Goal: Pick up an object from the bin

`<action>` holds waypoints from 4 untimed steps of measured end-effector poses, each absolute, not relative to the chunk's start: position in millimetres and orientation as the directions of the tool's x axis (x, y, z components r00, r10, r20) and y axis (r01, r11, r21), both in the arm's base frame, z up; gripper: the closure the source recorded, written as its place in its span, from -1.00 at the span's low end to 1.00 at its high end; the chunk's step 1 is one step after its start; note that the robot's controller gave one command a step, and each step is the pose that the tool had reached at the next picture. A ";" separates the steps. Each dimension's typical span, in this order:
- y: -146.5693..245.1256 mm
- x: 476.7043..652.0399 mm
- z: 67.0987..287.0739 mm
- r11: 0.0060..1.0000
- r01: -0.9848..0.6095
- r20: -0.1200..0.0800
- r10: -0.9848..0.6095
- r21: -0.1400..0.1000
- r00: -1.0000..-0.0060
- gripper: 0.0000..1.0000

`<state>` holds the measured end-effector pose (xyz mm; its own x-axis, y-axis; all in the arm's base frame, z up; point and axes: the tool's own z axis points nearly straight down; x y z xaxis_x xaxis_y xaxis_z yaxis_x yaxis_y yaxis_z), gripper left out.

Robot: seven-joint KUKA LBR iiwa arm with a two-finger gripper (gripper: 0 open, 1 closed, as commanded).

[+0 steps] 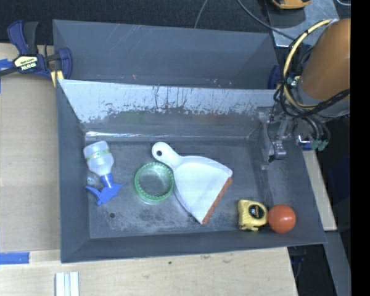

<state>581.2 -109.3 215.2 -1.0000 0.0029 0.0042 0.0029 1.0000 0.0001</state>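
My gripper (275, 148) hangs over the bin's right sloped wall, above the floor, with nothing seen in it. Below it, in the front right corner, lie a yellow tape measure (251, 215) and a red-orange ball (282, 219), touching each other. To its left, a white dustpan (196, 184) with an orange edge lies flat in the middle of the bin, handle pointing to the back left.
A green-rimmed clear round lid (153, 182) lies against the dustpan's left side. Further left lies a clear spray bottle with a blue trigger (100, 166). The arm with its orange cover and cables stands over the bin's right rim.
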 end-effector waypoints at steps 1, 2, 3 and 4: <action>-57.0 627.2 168.4 1.000 -0.027 0.000 -0.027 0.003 -1.000 -1.00; -17.4 615.6 190.0 0.998 -0.056 -0.004 -0.056 0.005 -0.998 -1.00; -34.4 617.5 151.1 0.931 -0.365 -0.004 -0.365 0.004 -0.931 -1.00; 34.6 626.1 188.3 0.952 -0.305 -0.014 -0.305 0.005 -0.952 -1.00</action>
